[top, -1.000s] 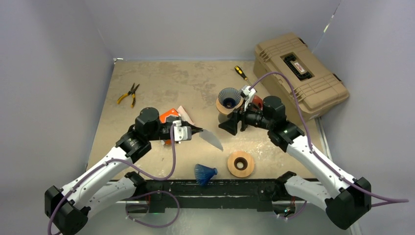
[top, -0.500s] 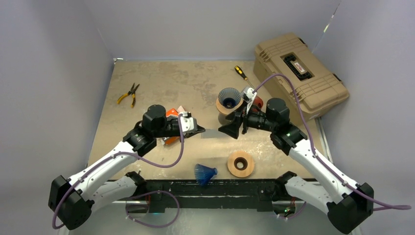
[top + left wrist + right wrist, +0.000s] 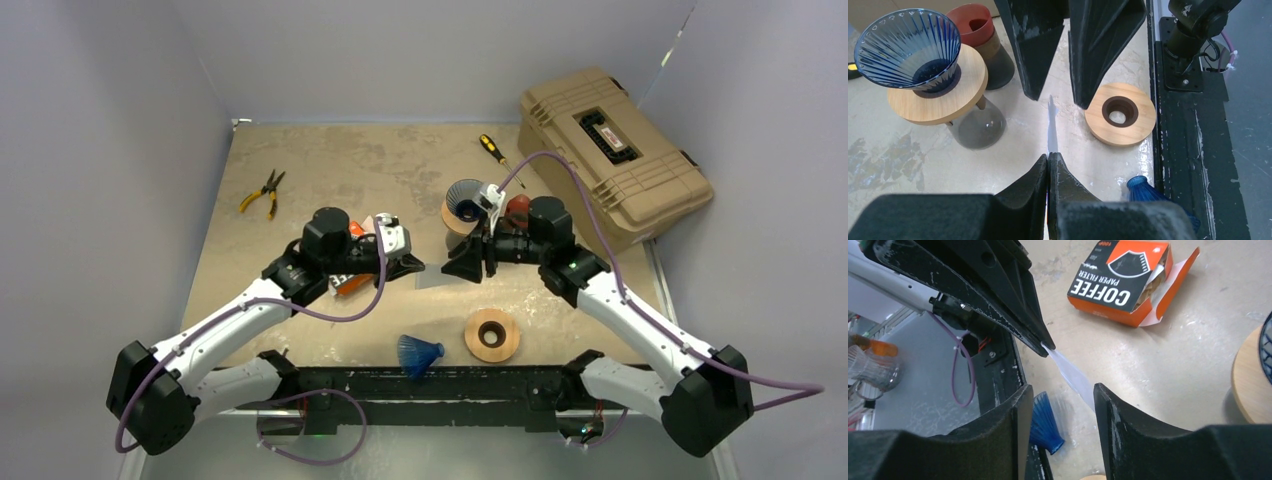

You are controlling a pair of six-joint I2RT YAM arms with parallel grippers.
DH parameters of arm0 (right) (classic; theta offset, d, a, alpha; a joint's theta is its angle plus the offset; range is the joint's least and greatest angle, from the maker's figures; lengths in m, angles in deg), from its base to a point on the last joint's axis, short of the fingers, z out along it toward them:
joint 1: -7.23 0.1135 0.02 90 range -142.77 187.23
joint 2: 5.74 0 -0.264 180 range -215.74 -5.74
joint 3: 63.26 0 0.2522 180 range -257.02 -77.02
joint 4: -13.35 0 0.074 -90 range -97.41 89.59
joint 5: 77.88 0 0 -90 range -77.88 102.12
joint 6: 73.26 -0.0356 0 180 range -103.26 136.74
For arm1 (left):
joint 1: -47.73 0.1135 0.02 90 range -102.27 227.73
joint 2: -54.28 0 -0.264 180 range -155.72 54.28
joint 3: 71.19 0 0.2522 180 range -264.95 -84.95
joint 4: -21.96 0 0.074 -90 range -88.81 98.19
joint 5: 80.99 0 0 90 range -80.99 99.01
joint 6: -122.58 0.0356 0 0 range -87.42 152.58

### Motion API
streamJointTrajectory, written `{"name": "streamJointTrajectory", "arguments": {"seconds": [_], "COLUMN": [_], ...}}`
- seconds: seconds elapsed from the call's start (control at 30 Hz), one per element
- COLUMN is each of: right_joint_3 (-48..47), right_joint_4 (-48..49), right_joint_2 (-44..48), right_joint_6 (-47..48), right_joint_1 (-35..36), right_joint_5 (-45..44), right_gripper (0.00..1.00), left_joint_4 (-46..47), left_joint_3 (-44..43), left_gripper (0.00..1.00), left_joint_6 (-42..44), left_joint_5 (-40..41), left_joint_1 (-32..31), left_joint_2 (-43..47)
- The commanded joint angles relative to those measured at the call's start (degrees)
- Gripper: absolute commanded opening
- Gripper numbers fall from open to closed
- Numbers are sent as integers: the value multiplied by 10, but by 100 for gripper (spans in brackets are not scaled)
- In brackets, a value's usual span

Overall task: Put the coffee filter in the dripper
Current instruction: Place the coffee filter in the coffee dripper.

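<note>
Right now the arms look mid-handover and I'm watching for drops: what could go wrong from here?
1. The coffee filter sticks out edge-on from the left gripper, pinched at one tip. The open right gripper straddles its free end and could close off-centre, crumpling it.
2. If both arms then pull apart, the thin paper may tear.

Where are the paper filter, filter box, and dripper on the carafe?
paper filter (image 3: 1072, 376): right wrist view, mid-sheet.
filter box (image 3: 1115, 281): right wrist view, printed top.
dripper (image 3: 902, 42): left wrist view, ribbed inner wall.
</note>
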Motion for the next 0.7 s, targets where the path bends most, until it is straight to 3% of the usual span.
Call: {"name": "streamJointTrajectory", "arguments": {"seconds": [0.0,0.27,0.4,0.53,0.67], "right_joint_3": [-7,2,1,1,2], "right_joint_4": [24,60,64,63,58], "right_joint_2": [-14,-17,-21,-30,-33], "right_joint_6": [12,-7,-7,-4,3], "right_joint_1": [9,10,10,10,11], "right_joint_5": [17,25,28,28,26], "right_gripper": [50,37,37,29,28], "left_joint_4": [26,23,23,22,22], "left_joint_3": [-26,-26,-26,-28,-29], "left_gripper": [0,0,0,0,0], "left_joint_6": [-22,-23,-23,-23,-23], "left_joint_5": [-15,-15,-15,-14,-12], "left_joint_1": [-4,-6,-6,-7,-7], "left_joint_2": [-5,-8,-12,-12,-13]}}
